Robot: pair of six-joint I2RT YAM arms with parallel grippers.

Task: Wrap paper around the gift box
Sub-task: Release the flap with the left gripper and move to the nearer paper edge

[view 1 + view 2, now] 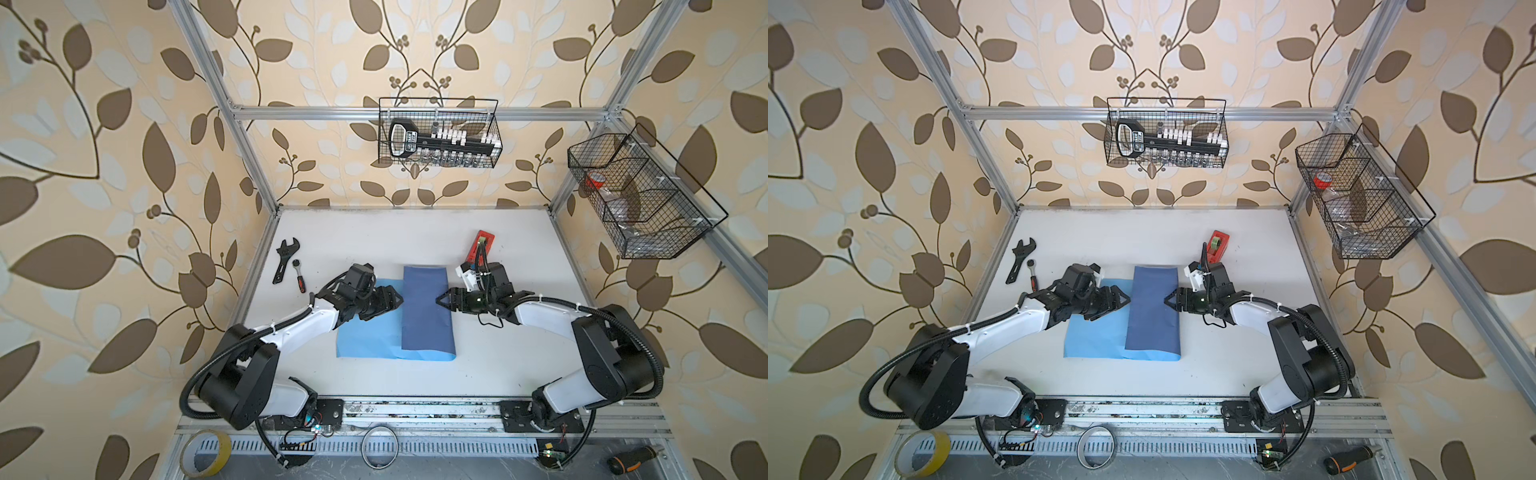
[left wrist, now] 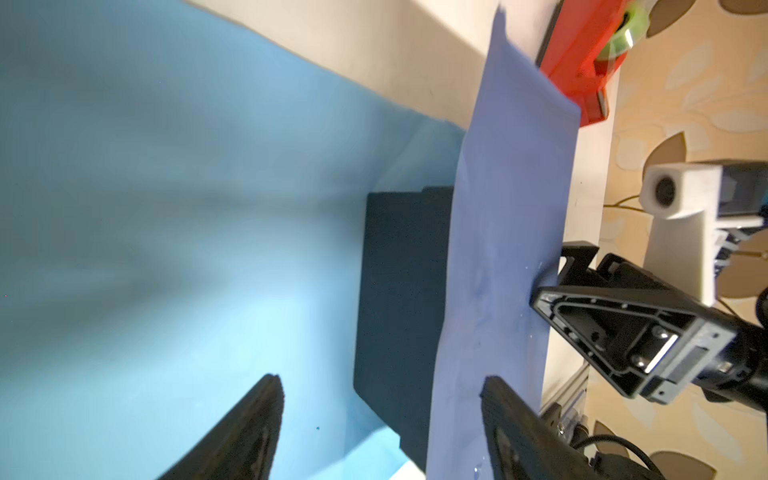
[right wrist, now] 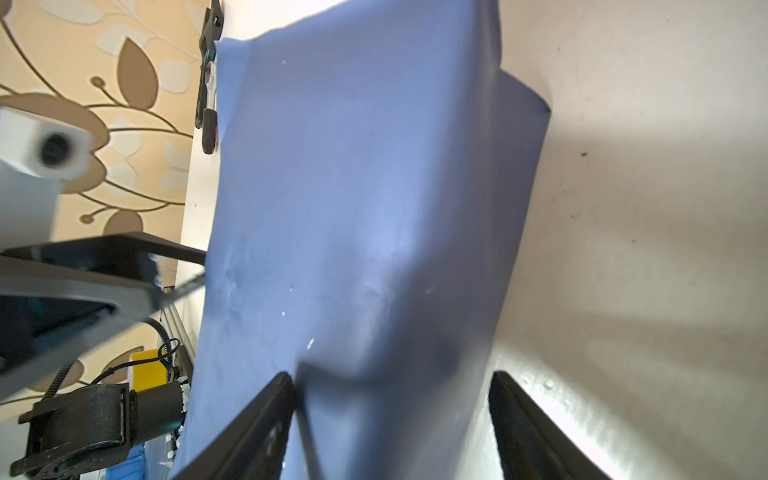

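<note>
Slate-blue flap of the paper folded over the gift box, the box mostly hidden beneath, on the paper's light-blue face. Left hand at the flap's free edge, fingers wide apart, nothing held. Right hand at the paper's opposite, folded side, fingers spread astride the fold, not clamped on it
</note>
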